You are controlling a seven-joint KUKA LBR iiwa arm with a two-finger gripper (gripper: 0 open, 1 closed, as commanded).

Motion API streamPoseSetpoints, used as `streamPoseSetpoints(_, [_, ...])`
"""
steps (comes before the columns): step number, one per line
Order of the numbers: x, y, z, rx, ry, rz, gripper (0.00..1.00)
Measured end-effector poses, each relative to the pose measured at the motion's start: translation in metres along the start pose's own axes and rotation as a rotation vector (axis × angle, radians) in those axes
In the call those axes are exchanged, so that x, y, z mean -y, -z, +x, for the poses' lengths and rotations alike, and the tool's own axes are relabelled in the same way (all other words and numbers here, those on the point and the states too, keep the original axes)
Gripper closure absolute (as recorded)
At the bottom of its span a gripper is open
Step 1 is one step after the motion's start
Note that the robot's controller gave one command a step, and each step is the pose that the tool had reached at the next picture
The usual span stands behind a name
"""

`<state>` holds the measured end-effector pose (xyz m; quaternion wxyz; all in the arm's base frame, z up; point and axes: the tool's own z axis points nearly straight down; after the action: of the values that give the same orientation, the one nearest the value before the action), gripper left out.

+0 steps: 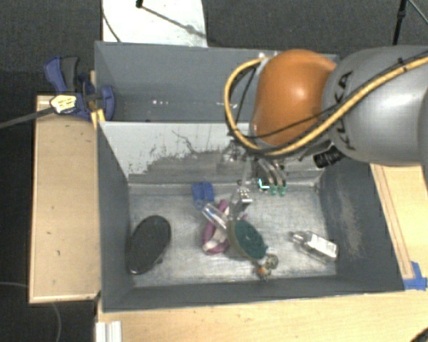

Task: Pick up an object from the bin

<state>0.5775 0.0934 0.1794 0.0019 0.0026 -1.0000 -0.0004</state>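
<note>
Purple and clear plastic thing (pixel 213 231) lies near the middle of the bin's (pixel 115 212) floor, in a small cluster directly under the claw (pixel 240 204). A dark green round disc (pixel 249 241) touches it on the right, tilted and partly leaning on it. A small metallic piece (pixel 266 265) sits just beside the disc's lower edge, toward the front wall. A little blue block (pixel 202 191) rests just behind the cluster.

The claw hangs low over the seam where the purple thing and the green disc meet, its tip close to or touching them; which of the two, I cannot tell. Whether the claw is spread or pressed together cannot be made out, and nothing is seen gripped in it.

Above it sits the arm's orange cover (pixel 294 95), with yellow and black cables (pixel 231 100) looping round it.

A black oval object (pixel 148 242) lies well apart by the left wall. A small clear bottle (pixel 314 245) lies on its side toward the right.
</note>
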Motion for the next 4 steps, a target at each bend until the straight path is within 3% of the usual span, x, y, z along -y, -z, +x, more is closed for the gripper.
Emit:
streamPoseSetpoints(1, [0.004, -0.045, -0.005, 0.024, 0.365, -0.001, 0.00])
streamPoseSetpoints(2, [-0.019, -0.050, -0.014, 0.011, 0.388, 0.001, 0.00])
streamPoseSetpoints(3, [-0.014, -0.049, -0.014, 0.025, 0.374, -0.001, 0.00])
streamPoseSetpoints(4, [0.013, -0.051, 0.009, 0.019, 0.448, 0.000, 0.00])
